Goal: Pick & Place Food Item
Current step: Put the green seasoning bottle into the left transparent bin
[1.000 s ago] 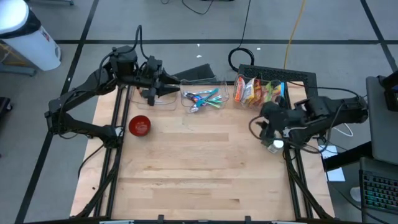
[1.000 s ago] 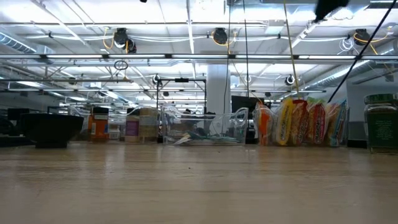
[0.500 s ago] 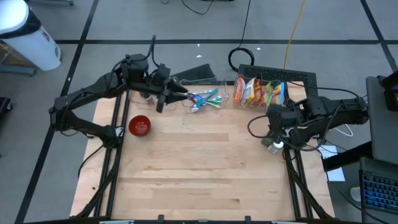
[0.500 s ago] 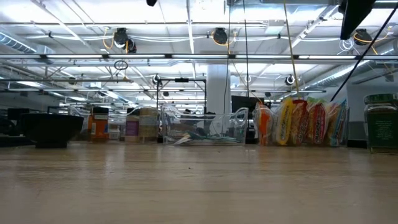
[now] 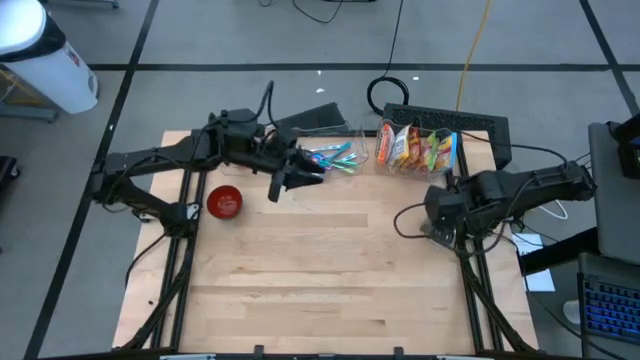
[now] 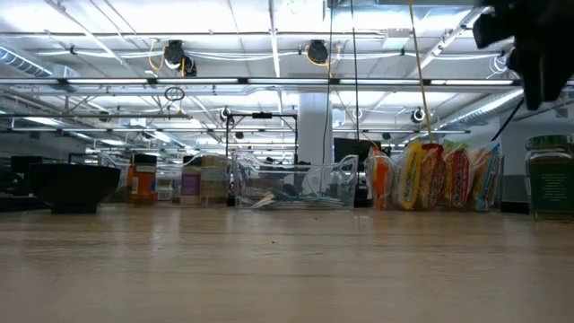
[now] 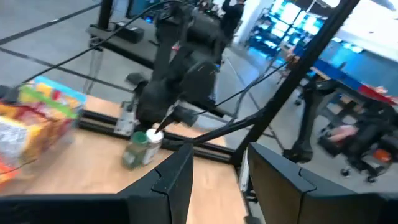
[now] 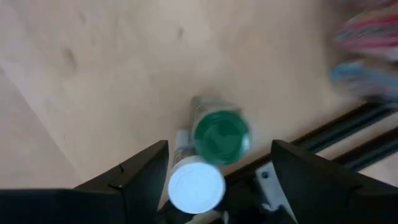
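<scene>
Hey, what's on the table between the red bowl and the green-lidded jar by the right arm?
Nothing. In the high view only bare wood lies between the red bowl and the jar, which sits under the right gripper.

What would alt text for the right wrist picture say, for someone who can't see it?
Looking down between the right gripper's two open dark fingers at a green-lidded jar standing on a wooden table, with a white-capped bottle right beside it. Blurred snack packets show at one edge, near a black rail.
</scene>
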Available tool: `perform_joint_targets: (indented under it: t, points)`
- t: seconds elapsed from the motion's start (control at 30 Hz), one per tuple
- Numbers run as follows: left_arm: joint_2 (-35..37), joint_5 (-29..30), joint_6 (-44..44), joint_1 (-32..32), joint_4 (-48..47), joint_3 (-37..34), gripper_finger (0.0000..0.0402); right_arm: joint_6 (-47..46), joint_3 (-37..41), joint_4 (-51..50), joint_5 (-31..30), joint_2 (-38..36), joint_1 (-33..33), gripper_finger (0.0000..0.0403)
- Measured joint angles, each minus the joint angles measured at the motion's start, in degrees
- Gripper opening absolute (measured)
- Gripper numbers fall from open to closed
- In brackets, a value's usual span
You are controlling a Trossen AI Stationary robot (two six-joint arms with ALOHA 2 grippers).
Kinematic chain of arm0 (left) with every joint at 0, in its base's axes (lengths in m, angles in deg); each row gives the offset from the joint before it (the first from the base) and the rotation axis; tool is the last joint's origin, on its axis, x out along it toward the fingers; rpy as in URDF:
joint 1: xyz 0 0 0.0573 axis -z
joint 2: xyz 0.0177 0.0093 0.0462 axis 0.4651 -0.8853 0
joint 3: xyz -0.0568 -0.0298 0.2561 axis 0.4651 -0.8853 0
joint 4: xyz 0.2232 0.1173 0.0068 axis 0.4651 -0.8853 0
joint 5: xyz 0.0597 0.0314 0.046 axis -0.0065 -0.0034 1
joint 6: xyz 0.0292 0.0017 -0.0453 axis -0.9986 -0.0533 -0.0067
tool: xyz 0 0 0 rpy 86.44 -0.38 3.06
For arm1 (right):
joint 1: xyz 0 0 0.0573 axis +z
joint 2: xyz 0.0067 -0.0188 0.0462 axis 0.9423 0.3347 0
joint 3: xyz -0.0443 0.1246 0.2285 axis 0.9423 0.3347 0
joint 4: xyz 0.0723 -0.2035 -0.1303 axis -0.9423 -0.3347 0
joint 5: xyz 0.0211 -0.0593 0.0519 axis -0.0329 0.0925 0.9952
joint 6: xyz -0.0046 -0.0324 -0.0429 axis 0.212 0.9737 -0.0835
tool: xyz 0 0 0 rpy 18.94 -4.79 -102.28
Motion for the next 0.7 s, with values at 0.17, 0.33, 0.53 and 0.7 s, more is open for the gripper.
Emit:
perform_joint_targets:
  t: [0.17, 0.33, 0.53, 0.7]
  points:
    - [-1.2, 3.2, 1.8, 2.3, 1.8, 0.0, 0.0159, 1.5, 6.7, 2.7, 5.1, -0.3, 0.0, 0.0288]
    - [-1.5, 7.1, 1.9, 3.6, 2.2, 0.0, 0.0159, 0.2, 10.9, 4.4, 4.9, -0.2, 0.0, 0.029]
    - [-1.5, 9.9, 1.9, 3.8, 3.1, 0.0, 0.0159, -0.7, 14.5, 7.1, 1.8, -0.2, 0.0, 0.0288]
    - [-1.5, 10.1, 2.1, 3.8, 3.1, 0.0, 0.0159, -0.4, 17.4, 12.5, 0.8, -0.2, -1.0, 0.0286]
